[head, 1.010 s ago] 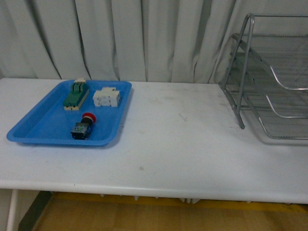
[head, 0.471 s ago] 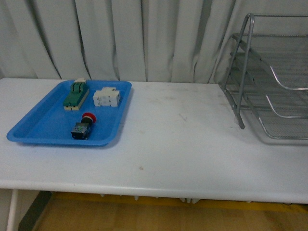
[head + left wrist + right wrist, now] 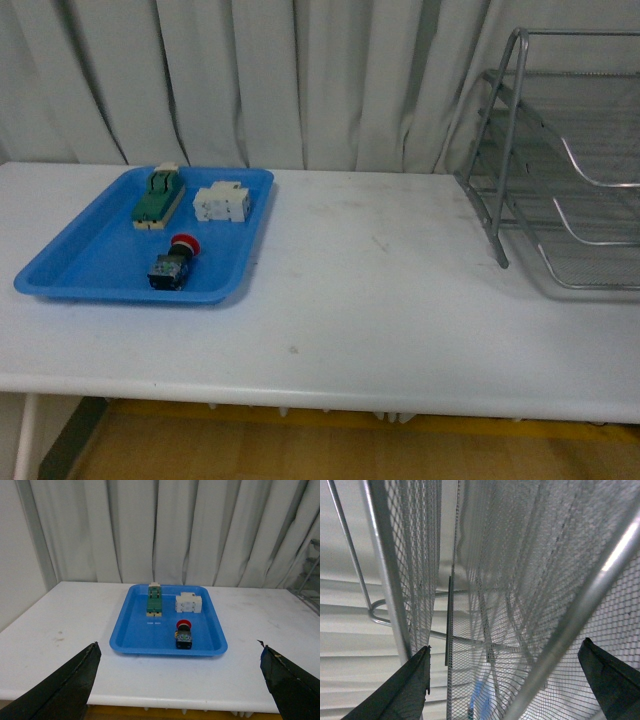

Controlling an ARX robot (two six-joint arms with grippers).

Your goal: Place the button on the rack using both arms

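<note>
The left gripper (image 3: pixel 178 646) is held with fingers (image 3: pixel 65 690) spread wide; the button (image 3: pixel 183 635) is seen ahead between them, lying in the blue tray (image 3: pixel 135 635). The right gripper (image 3: pixel 505 646) is likewise held parted, the rack (image 3: pixel 520 555) mesh close before it.

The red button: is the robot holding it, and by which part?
No, nothing is held. The button lies in the blue tray, and the left gripper and right gripper are open and empty.

Front: desk (image 3: pixel 380 300) overlooked, curtains (image 3: pixel 300 80) faced. Left wrist: shared blue tray (image 3: pixel 145 635) seen along the desk. Right wrist: rack (image 3: pixel 520 570) mesh viewed closely.
</note>
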